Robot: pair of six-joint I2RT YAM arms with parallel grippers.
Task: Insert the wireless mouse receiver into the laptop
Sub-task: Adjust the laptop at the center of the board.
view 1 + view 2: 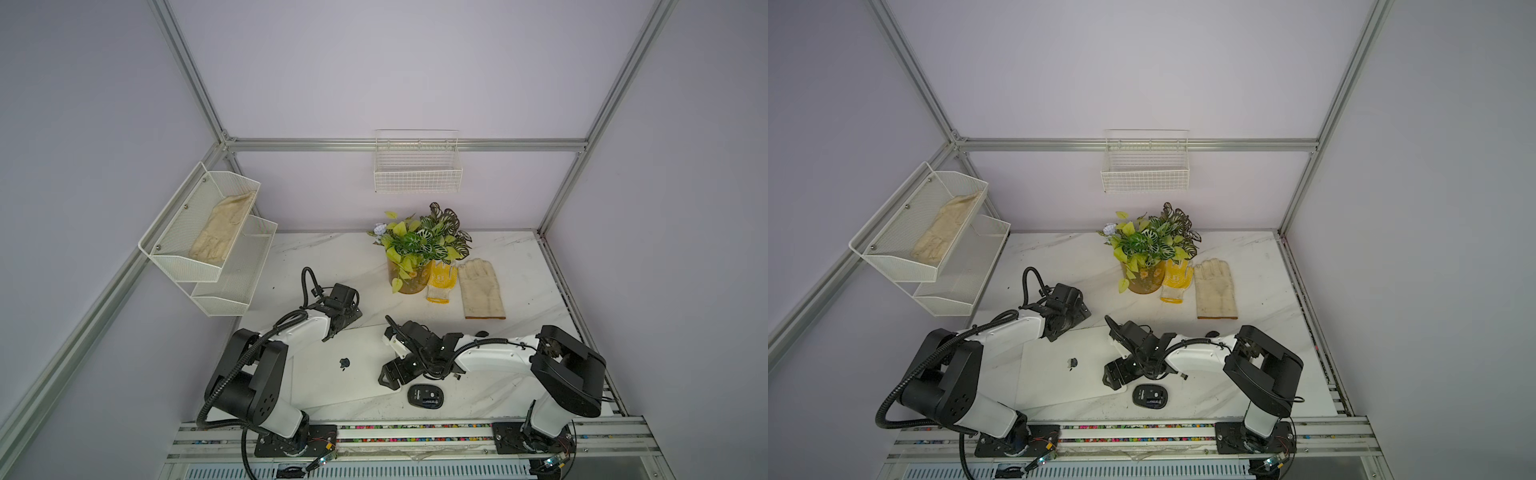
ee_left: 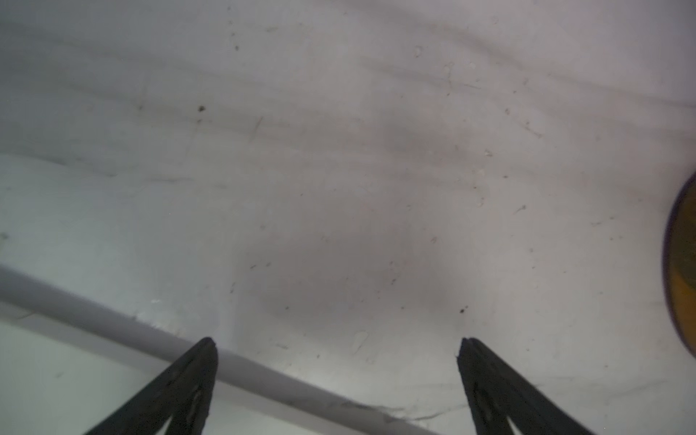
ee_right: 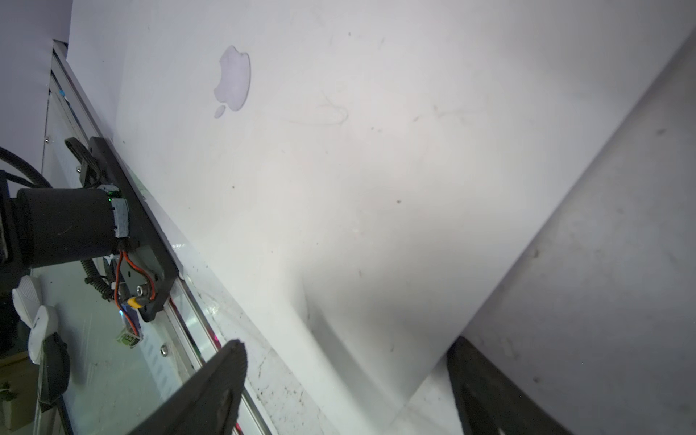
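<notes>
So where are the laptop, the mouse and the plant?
laptop [image 1: 320, 376]: in a top view, bare lid beside the logo.
mouse [image 1: 425, 395]: in a top view, middle of its body.
plant [image 1: 419, 243]: in a top view, its leaves.

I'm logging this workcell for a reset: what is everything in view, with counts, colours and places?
laptop: one, white-silver, closed, front centre of the table.
mouse: one, black, on the table by the laptop's near right corner.
tiny dark stub: one, on the table beyond the mouse; likely the receiver, too small to confirm.
potted plant: one, green leaves, amber pot, back of table.
gloves: three; yellow glove beside the pot, beige glove right of it, rack glove, beige, upper tier.
rack: one, white mesh, two tiers, left wall.
wire basket: one, white, back wall.
left gripper: open, over bare table past the laptop's far edge.
right gripper: open, at the laptop's near right corner.
</notes>
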